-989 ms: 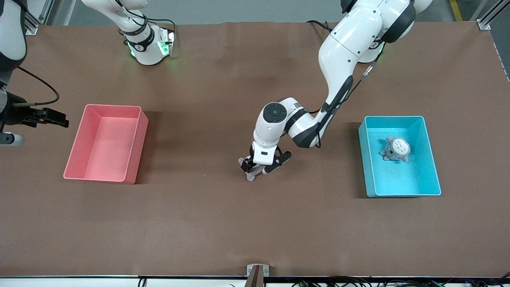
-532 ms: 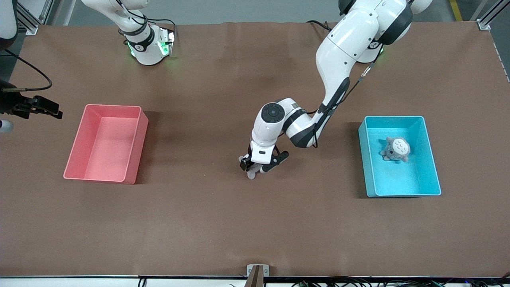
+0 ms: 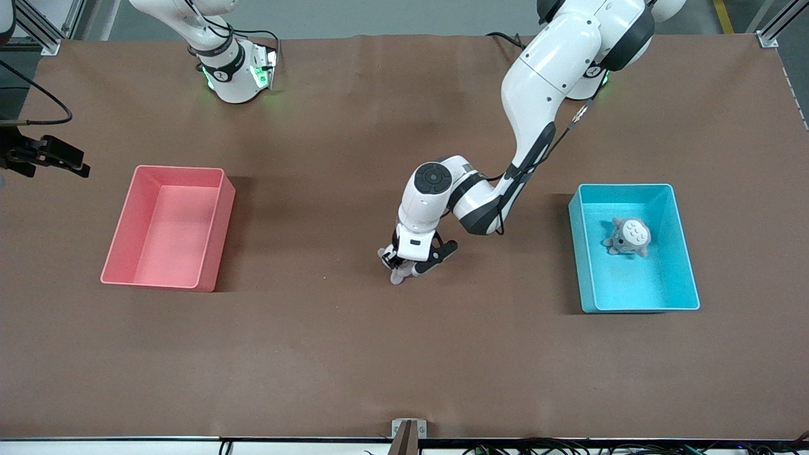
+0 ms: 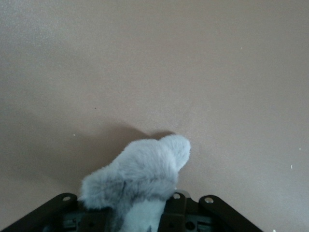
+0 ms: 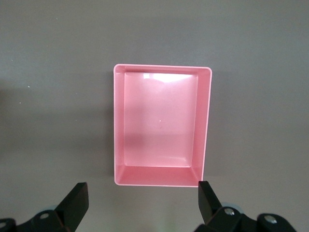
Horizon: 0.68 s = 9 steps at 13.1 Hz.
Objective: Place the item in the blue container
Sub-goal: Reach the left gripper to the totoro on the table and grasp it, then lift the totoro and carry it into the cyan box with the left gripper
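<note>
**Grey plush toy gripped at mid-table, blue bin waiting to one side**

At the middle of the table (image 3: 354, 366), nearest to the front camera of everything we can pick out, our left gripper (image 3: 412, 258) is clamped on a small grey plush toy (image 3: 397, 274). In the left wrist view the toy (image 4: 140, 176) bulges out between the black fingers (image 4: 179, 209), one furry limb poking forward over the brown tabletop (we cannot tell whether it is touching the surface or just clear of it).

A little farther from the front camera, toward the left arm's end of the table, sits the blue container (image 3: 687, 265). A second grey plush toy (image 3: 627, 236) with a pale face lies inside it, in the half farther from the camera. The gripped toy is well apart from this bin, outside it.

Toward the right arm's end, at about the same depth, stands the pink bin (image 3: 224, 215); the right wrist view looks straight down into the bin (image 5: 205, 130).

Farther still, at the table's edge on the right arm's end, our right gripper (image 3: 55, 158) waits up in the air, spread wide, its two fingers (image 5: 77, 205) standing well apart in its own wrist view with nothing between them.
</note>
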Each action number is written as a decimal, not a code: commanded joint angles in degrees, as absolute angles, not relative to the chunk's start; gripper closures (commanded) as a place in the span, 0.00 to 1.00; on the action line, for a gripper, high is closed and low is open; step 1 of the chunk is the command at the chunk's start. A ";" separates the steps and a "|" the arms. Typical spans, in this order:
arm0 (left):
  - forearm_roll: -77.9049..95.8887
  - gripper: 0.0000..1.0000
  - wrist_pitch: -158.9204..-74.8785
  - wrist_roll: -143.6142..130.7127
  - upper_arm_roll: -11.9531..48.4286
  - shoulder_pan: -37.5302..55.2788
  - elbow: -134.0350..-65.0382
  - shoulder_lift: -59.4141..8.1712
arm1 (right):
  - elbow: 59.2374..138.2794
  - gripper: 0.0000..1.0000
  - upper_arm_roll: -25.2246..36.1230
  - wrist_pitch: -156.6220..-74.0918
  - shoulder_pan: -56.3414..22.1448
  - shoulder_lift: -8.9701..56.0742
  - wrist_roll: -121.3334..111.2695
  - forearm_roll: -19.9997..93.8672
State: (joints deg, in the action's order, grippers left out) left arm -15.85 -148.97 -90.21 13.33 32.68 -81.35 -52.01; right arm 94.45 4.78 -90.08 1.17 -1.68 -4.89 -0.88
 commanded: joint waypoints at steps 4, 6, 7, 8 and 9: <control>-16.79 0.88 -148.19 -90.79 13.18 30.42 -81.73 -46.33 | 97.03 0.00 4.83 -89.82 0.88 -5.27 -4.22 -0.71; -16.87 0.88 -145.13 -90.27 13.62 28.57 -83.05 -43.35 | 97.38 0.00 4.75 -90.70 0.70 -5.36 -4.22 -0.53; -16.87 0.88 -143.02 -89.31 13.71 27.78 -84.80 -40.98 | 97.38 0.00 4.75 -91.23 0.62 -5.36 -4.22 -0.53; -16.79 0.88 -141.00 -87.64 13.80 26.56 -87.51 -37.91 | 97.38 0.00 4.75 -91.49 0.35 -5.36 -4.31 -0.44; -16.35 0.88 -138.71 -85.19 14.32 24.98 -90.58 -34.57 | 97.38 0.00 4.75 -91.58 0.18 -5.36 -4.31 0.08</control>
